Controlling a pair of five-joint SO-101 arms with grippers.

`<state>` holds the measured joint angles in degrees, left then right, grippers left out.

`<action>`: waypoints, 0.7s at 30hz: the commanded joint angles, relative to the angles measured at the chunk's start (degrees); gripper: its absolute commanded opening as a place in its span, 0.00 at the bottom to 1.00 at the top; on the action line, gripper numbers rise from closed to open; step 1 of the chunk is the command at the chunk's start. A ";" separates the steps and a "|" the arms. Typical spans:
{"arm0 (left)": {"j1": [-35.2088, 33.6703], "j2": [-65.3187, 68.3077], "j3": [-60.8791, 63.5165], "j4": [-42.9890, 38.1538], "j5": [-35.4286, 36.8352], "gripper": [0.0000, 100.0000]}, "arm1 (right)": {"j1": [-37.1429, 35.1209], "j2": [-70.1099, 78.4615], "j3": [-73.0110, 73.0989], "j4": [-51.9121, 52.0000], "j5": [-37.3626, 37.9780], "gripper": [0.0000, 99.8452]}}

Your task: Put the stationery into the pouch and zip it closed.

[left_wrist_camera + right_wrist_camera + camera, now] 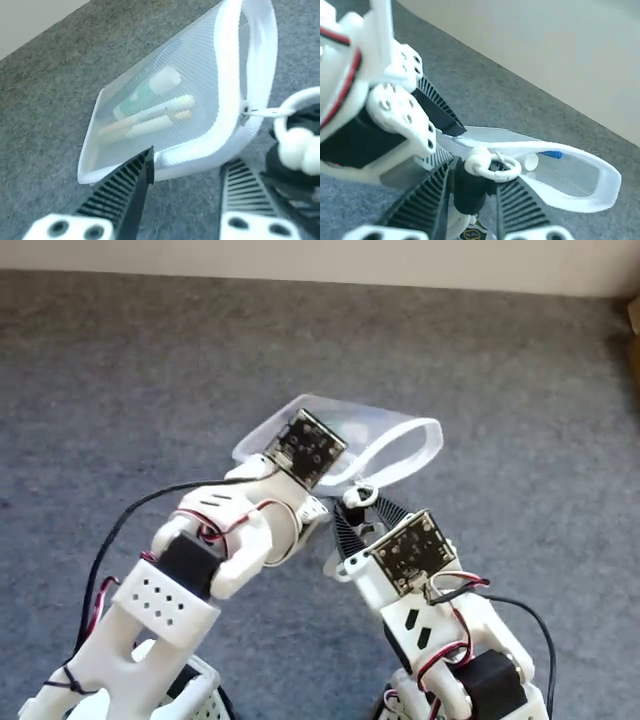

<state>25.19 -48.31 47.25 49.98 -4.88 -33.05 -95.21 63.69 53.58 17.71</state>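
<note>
A translucent white pouch (350,430) is held up by its zip pull over the grey carpet with its zip mouth gaping in a wide loop (590,190). Several pens (150,117) rest inside it; one blue tip (551,154) shows through the mouth. My left gripper (195,165) is closing across the pouch's near end, one finger (130,190) on top and the other partly under the edge. My right gripper (470,185) is shut on the zip pull (490,165), a white ring with a bead over a black piece, at the mouth's near end. Both grippers meet there (350,510).
Grey carpet (120,370) covers the whole table around the pouch. A pale wall strip (320,255) runs along the far edge. The two arms crowd the near middle; carpet to the left, right and beyond the pouch is bare.
</note>
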 commanded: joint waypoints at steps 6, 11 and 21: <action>0.66 -1.45 3.82 -8.88 0.53 0.11 | -1.80 -1.27 -3.91 -0.13 0.18 0.00; 0.66 -1.45 3.82 -8.88 0.53 0.01 | -1.63 -1.27 -3.91 -0.22 0.18 0.00; 0.13 -1.45 3.91 -8.70 0.53 0.01 | 4.53 -1.36 -3.82 -3.12 0.09 0.00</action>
<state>25.19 -48.57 51.74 42.77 -4.97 -30.24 -95.21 63.69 52.18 17.71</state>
